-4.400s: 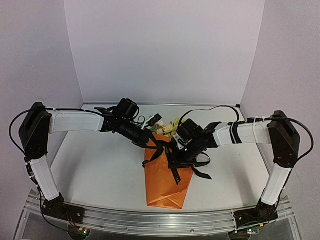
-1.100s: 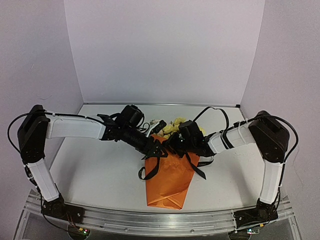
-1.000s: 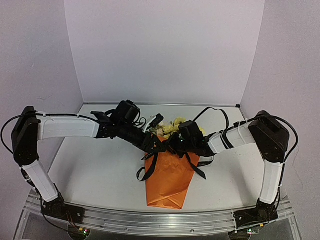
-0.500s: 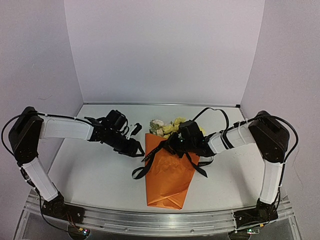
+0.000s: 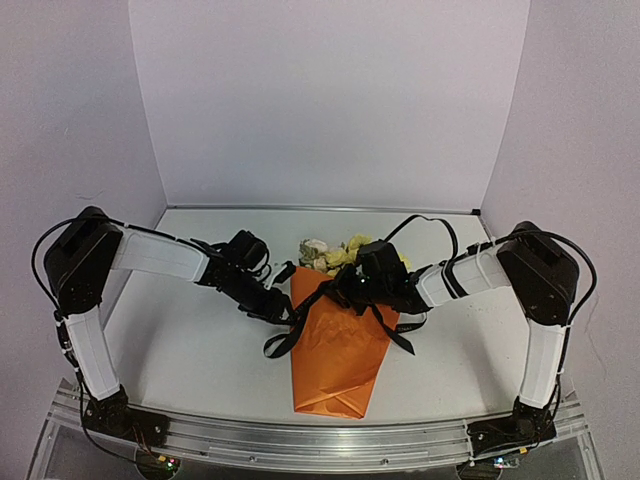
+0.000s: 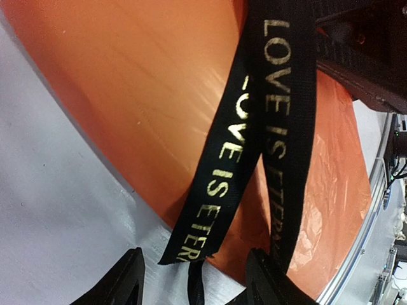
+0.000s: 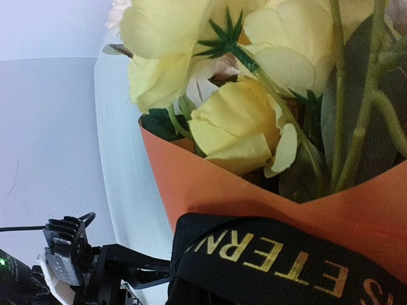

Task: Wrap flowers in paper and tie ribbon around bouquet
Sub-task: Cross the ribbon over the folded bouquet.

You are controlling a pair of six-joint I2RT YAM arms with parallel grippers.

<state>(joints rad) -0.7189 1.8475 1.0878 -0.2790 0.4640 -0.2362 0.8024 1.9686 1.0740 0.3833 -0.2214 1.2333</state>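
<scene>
On a white table (image 5: 170,340), the left gripper (image 5: 284,312) is held open, with loose tails of a gold-lettered black fabric ribbon (image 6: 280,127) just ahead of its parted fingers. At centre lies a bright orange paper cone (image 5: 335,365), with pale yellow flowers (image 5: 335,255) at its far end. The right gripper (image 5: 347,291) is clamped shut, apparently on the ribbon at the collar. Tying seems under way; next, a tail must be pinched and drawn through.

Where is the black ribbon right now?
In the top view, near the centre, the ribbon crosses the upper part of the orange paper, just below the flowers, its tails trailing off both sides.
</scene>
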